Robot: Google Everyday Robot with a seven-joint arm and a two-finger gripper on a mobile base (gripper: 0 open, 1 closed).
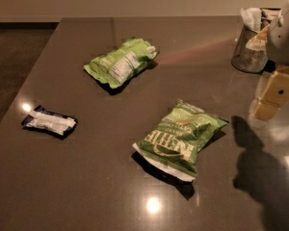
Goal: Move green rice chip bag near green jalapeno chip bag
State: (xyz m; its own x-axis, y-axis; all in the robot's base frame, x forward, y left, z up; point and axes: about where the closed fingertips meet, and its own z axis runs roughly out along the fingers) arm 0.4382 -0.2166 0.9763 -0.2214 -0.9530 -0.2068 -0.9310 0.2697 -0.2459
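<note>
Tabletop [77,186] bears green rice chip bag [121,61] and green jalapeno chip bag [180,138] apart; hand [272,99] at right, state unclear.

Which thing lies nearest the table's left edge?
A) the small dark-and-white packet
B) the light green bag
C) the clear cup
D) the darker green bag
A: the small packet sits far left, beyond the green rice chip bag and green jalapeno chip bag; the gripper hangs at the far right.

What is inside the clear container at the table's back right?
White crumpled items stick out of the clear container. The arm above the gripper, at the right edge, hides its right side.
</note>
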